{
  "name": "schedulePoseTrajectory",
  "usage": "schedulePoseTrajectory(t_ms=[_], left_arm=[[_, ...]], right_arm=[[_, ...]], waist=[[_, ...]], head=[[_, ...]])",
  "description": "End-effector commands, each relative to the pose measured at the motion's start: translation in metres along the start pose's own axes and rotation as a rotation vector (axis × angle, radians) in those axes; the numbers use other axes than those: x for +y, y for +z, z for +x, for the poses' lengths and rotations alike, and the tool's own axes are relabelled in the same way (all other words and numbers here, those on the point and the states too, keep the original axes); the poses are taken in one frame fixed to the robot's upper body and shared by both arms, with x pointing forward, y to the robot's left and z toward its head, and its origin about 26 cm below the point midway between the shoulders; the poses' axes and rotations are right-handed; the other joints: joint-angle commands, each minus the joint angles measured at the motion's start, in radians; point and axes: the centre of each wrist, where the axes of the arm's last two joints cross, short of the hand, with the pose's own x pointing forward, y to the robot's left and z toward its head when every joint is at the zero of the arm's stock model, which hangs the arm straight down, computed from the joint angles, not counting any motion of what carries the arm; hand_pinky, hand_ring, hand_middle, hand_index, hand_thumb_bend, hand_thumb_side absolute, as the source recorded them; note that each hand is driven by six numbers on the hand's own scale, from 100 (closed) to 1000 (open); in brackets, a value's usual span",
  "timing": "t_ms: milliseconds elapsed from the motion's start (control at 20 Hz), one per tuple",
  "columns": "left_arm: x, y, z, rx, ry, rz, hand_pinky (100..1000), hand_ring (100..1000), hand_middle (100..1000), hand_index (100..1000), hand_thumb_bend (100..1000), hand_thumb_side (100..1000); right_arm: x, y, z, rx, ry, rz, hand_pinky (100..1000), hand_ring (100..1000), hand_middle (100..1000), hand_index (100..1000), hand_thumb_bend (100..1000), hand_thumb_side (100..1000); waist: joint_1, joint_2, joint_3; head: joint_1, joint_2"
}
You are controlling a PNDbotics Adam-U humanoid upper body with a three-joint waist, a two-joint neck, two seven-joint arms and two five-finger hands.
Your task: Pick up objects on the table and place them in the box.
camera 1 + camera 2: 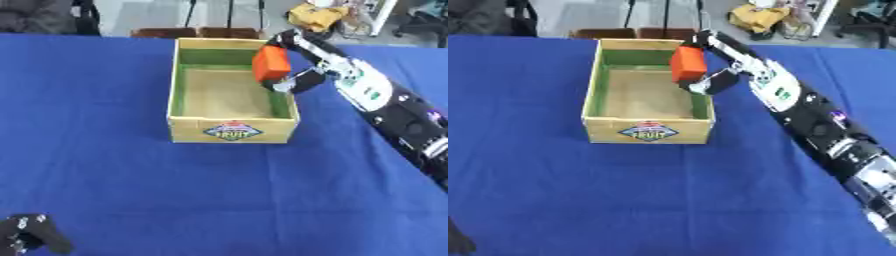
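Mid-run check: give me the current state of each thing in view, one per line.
orange block: held by the right hand, over the box's right side, not yet released.
box: open-topped, upright on the table, nothing visible inside.
right hand: curled round the orange block.
left hand: idle at lower left corner.

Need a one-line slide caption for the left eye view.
Right hand holds an orange block over the box; left hand idles lower left.
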Motion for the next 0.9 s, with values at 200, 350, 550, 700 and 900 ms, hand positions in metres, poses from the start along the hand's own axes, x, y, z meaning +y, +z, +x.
schedulePoseTrajectory(t_ms=[200, 350, 550, 700, 900], left_arm=[[0.002, -0.007, 0.01, -0.03, -0.019, -0.024, 657, 578, 483, 632, 281, 1000], [0.003, -0.008, 0.011, -0.033, -0.021, -0.025, 657, 577, 481, 628, 282, 1000], [0.003, -0.008, 0.011, -0.032, -0.023, -0.026, 657, 577, 479, 625, 284, 1000], [0.002, -0.008, 0.011, -0.032, -0.024, -0.027, 657, 577, 477, 621, 284, 1000], [0.002, -0.008, 0.011, -0.032, -0.025, -0.028, 657, 577, 475, 619, 282, 1000]], right_arm=[[0.004, -0.007, -0.004, -0.005, 0.052, 0.03, 752, 675, 311, 510, 100, 100], [0.013, -0.009, -0.007, -0.005, 0.068, 0.051, 756, 681, 326, 524, 100, 100], [0.018, -0.01, -0.009, -0.012, 0.09, 0.066, 759, 687, 346, 543, 100, 100], [0.019, -0.011, -0.007, -0.046, 0.113, 0.077, 776, 729, 443, 633, 214, 250], [0.015, -0.014, -0.003, -0.102, 0.152, 0.089, 833, 805, 599, 770, 471, 470]], waist=[[0.001, -0.008, 0.009], [0.001, -0.003, 0.01], [0.0, 0.001, 0.009], [0.001, 0.002, 0.006], [0.003, 0.003, 0.001]], head=[[-0.013, -0.016], [-0.014, -0.017], [-0.012, -0.018], [-0.01, -0.019], [-0.008, -0.018]])
